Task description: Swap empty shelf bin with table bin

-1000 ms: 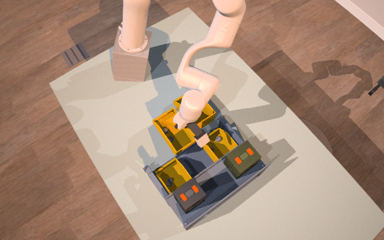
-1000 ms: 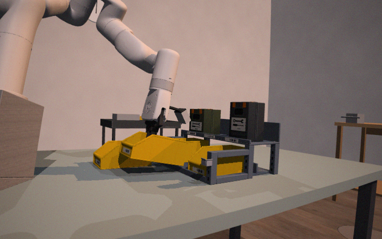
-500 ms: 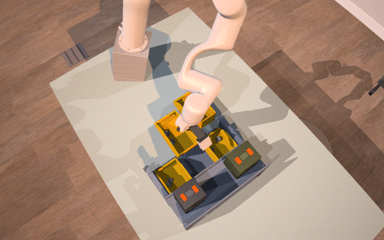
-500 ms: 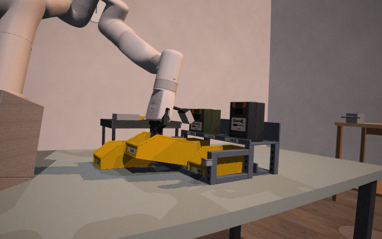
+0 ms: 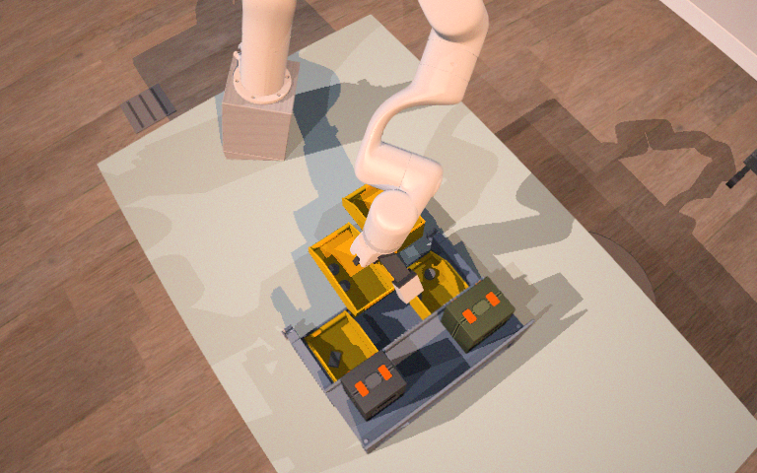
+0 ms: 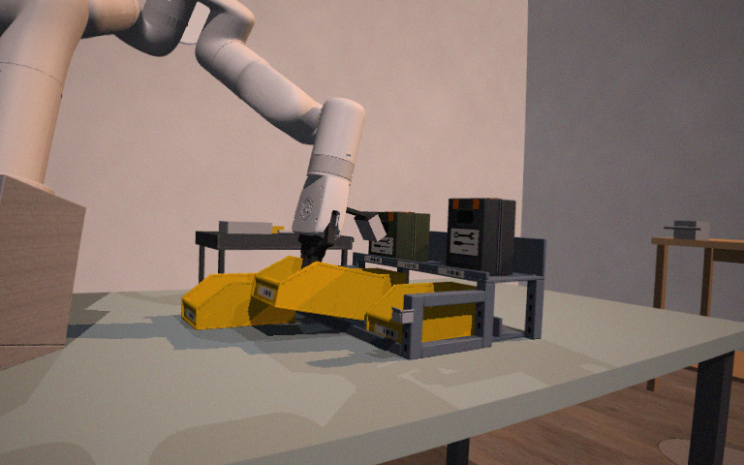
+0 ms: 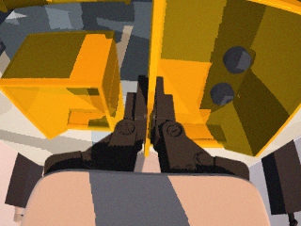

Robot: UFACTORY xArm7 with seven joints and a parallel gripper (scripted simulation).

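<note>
The black two-fingered gripper [image 6: 313,262] [image 7: 150,90] is clamped on one side wall of the yellow open-front bin with dark round parts [image 5: 352,273] [image 6: 328,289] [image 7: 226,75], which hangs beneath it, tilted, at the grey shelf's [image 5: 323,384] [image 6: 449,299] front.

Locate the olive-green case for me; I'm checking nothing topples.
In the top view, the olive-green case stands on the shelf's upper board, right of the dark grey case.

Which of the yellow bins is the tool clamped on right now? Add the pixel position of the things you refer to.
The tilted yellow bin [image 5: 373,290] [image 6: 328,291] [image 7: 256,42] with two dark round parts inside; the tool [image 7: 150,90] pinches its side wall. The other yellow bins sit level.
</note>
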